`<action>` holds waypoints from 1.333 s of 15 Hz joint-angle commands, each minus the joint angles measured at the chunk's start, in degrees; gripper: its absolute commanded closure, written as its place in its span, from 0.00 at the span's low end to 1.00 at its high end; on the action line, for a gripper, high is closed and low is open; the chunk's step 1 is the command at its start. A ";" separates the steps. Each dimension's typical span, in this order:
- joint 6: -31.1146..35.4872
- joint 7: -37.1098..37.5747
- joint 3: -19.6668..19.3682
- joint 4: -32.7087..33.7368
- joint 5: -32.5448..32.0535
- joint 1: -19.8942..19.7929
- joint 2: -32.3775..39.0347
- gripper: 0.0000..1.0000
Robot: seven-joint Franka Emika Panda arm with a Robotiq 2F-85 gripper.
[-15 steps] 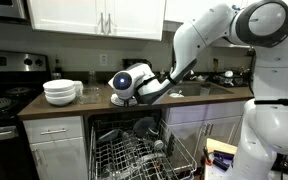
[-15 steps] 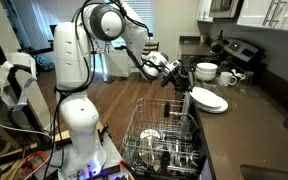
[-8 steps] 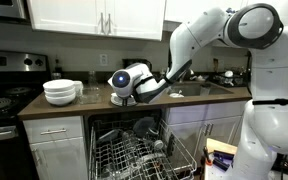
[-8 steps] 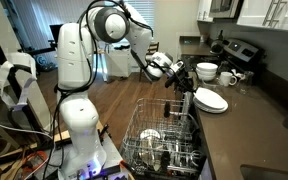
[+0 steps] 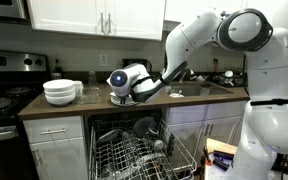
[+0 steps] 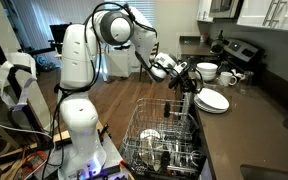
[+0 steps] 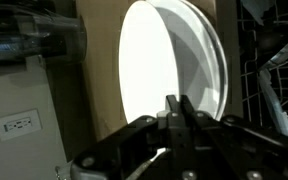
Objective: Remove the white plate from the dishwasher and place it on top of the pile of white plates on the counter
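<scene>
One round flat white plate [image 7: 149, 70], tilted over low white plate pile [image 6: 213, 102], rim clenched in black claw [image 7: 179, 102].

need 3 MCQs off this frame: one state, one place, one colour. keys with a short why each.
1. The dishwasher is:
A) shut
B) open, rack pushed in
C) open, rack pulled out

2. The white plate is:
A) standing in the rack
B) at the counter, in the gripper
C) on the stove

3. The counter is:
A) dark brown
B) white
C) green

Key:
1 C: both exterior views show the wire rack drawn out in front of the cabinets.
2 B: the wrist view shows the gripper shut on the plate's rim, with brown worktop behind.
3 A: the worktop is dark brown above white fronts.
</scene>
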 commanded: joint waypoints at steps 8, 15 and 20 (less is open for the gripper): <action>0.83 -2.71 0.25 1.86 0.96 -0.82 1.62 0.74; -2.98 -5.83 0.71 0.89 5.13 -0.15 0.52 0.73; -6.24 -7.52 1.13 0.66 7.64 0.41 -0.22 0.65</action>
